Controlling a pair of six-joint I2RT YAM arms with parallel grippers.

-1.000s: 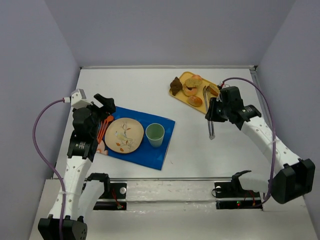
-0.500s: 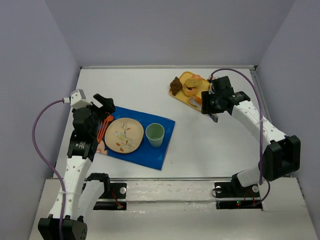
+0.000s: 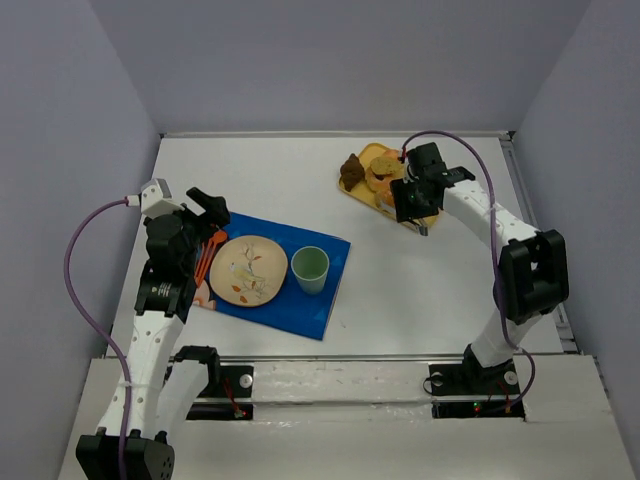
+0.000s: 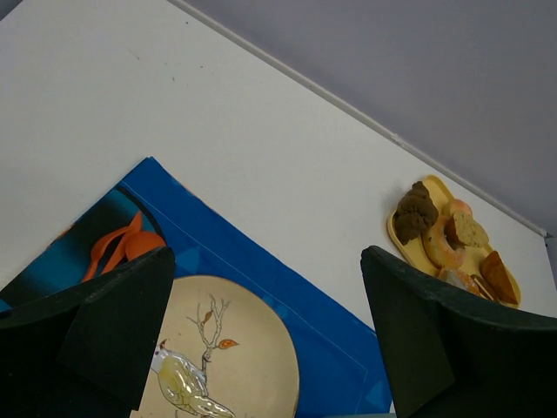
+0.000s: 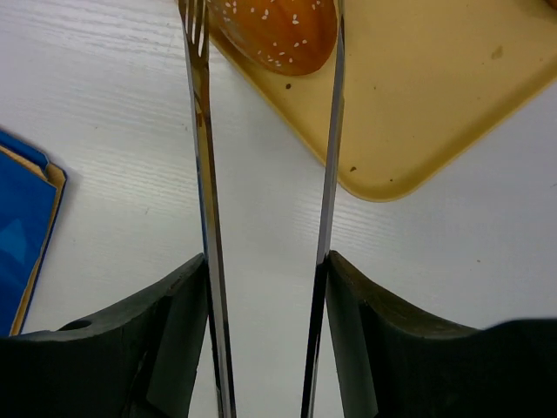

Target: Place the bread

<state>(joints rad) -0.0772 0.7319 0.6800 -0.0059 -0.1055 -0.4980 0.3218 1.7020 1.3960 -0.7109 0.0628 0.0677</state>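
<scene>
The bread (image 5: pixel 278 30), a golden orange-brown roll dotted with seeds, lies on the yellow tray (image 5: pixel 418 104) at the top of the right wrist view. My right gripper (image 5: pixel 265 261) holds metal tongs (image 5: pixel 201 174). The tongs' two arms reach out on either side of the roll, with a gap between them. Seen from above, the right gripper (image 3: pixel 412 205) hangs over the near end of the tray (image 3: pixel 371 151) and partly hides the roll. My left gripper (image 4: pixel 261 348) is open above the bird-painted plate (image 4: pixel 218 348), holding nothing.
A dark lumpy pastry (image 3: pixel 351 171) and other baked pieces share the tray. The plate (image 3: pixel 248 270) and a green cup (image 3: pixel 310 268) stand on a blue mat (image 3: pixel 320 310). Orange utensils (image 3: pixel 208 255) lie at the mat's left edge. Grey walls enclose the table.
My right arm has moved down and left, over the near end of the tray. The tongs now point at the roll. The left arm has not moved.
</scene>
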